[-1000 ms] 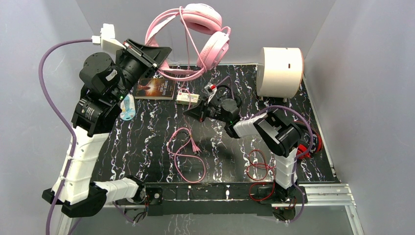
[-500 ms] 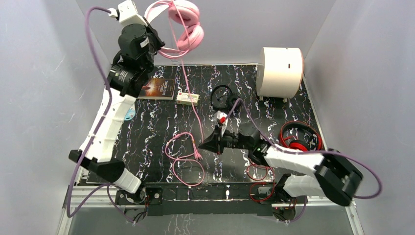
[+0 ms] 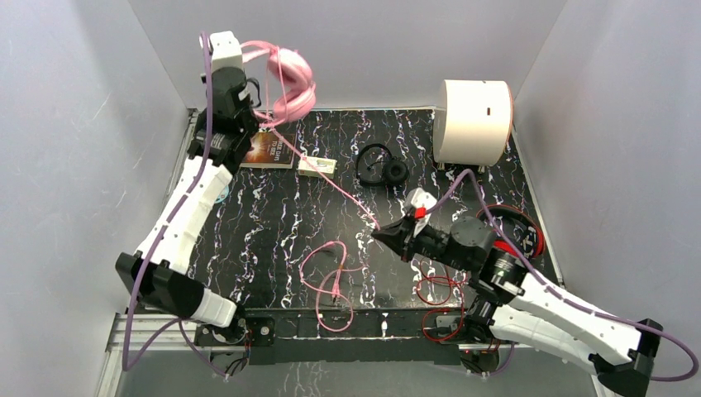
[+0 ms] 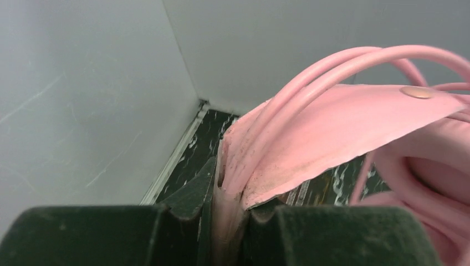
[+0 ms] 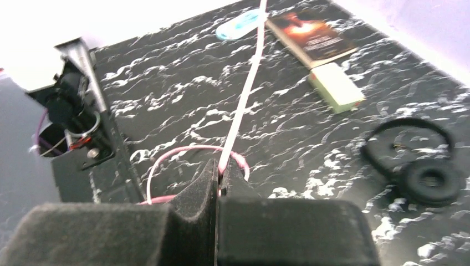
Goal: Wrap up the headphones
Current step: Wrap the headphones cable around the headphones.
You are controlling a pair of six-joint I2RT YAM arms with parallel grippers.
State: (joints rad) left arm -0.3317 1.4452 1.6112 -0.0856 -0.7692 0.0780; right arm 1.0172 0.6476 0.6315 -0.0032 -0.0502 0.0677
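Observation:
My left gripper is shut on the headband of the bulky pink headphones, held up at the back left corner; the band fills part of the left wrist view. Their pink cable runs taut down to my right gripper, which is shut on it. The cable's loose end lies in loops near the front edge. The small black headphones lie at the back middle. The red and black headphones lie at the right, partly hidden by my right arm, their red cable coiled in front.
A white cylinder stands at the back right. A book, a small pale box and a blue object lie at the back left. Grey walls close in three sides.
My left gripper has swung the pink headphones to the back left and turned them. My right gripper has moved right along the cable, pulling it taut; the loose loops shifted right.

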